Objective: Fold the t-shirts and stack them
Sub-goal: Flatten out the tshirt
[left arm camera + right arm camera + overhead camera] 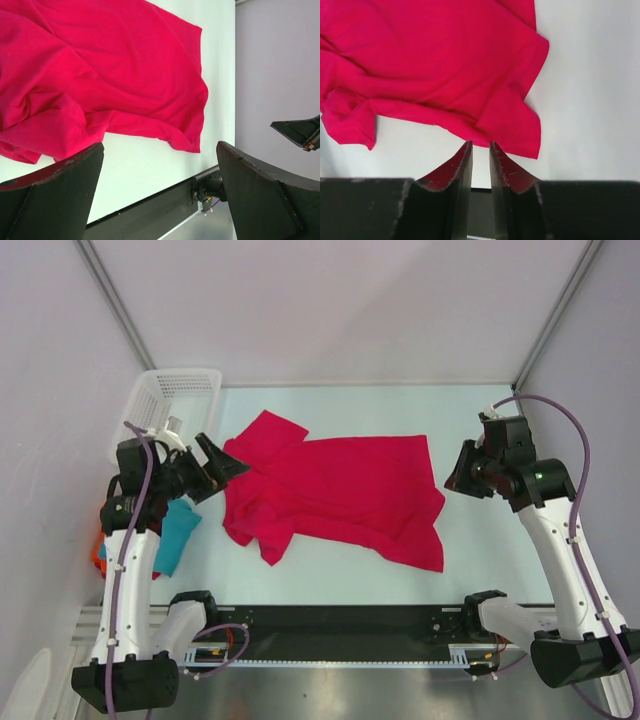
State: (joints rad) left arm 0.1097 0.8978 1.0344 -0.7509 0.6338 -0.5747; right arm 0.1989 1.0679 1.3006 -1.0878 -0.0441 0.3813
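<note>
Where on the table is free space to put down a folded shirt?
Free: the far strip behind the crimson shirt, the right side beside it, and the near strip before the black rail. Crowded: the left, with basket and teal shirt.

I see the crimson-pink t-shirt (pixel 340 490) lying unfolded and wrinkled in the middle of the table (pixel 480 540). The teal t-shirt (pixel 180 532) lies bunched near the left edge, and the orange t-shirt (pixel 99 552) is mostly hidden beside it.

Bright, even light from overhead, with only soft, faint shadows under the crimson-pink shirt (pixel 340 490) on the pale surface (pixel 470 550). Wrist views show the cloth sharp, but the close-up fingers (pixel 450 195) look dark and a bit soft.
</note>
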